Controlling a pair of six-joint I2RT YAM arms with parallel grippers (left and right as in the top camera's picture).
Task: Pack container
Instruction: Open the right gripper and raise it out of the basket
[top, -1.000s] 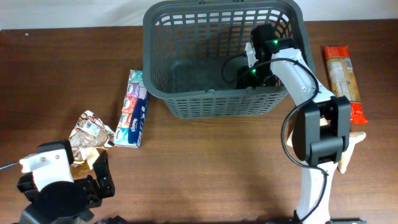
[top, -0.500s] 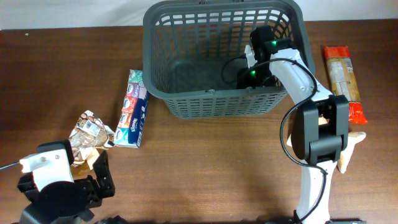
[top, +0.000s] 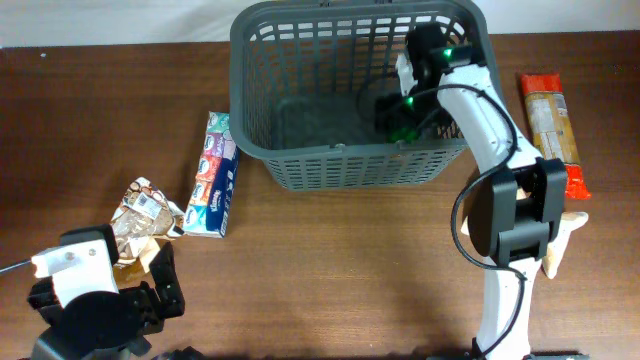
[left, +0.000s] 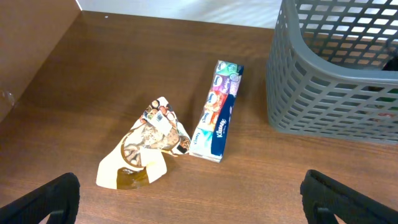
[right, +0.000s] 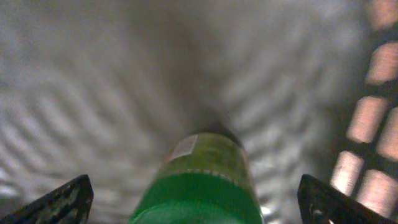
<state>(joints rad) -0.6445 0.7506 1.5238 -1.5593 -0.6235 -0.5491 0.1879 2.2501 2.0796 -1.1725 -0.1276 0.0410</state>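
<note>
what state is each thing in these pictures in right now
basket: upright, open at the top
green cylinder: inside the basket, not gripped
tissue pack: lying flat left of the basket, outside it
crumpled snack packet: outside the basket, not gripped
pasta packet: lying flat right of the basket, outside it
left gripper: open, empty
right gripper: open, inside the basket, fingers clear of the green cylinder

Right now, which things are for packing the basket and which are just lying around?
For the job: large dark grey plastic lattice basket; green cylindrical item with a pale label, inside it.
Lying about on the table: long colourful tissue packet; crumpled brown-and-white wrapper; long pasta packet with orange-red ends.
</note>
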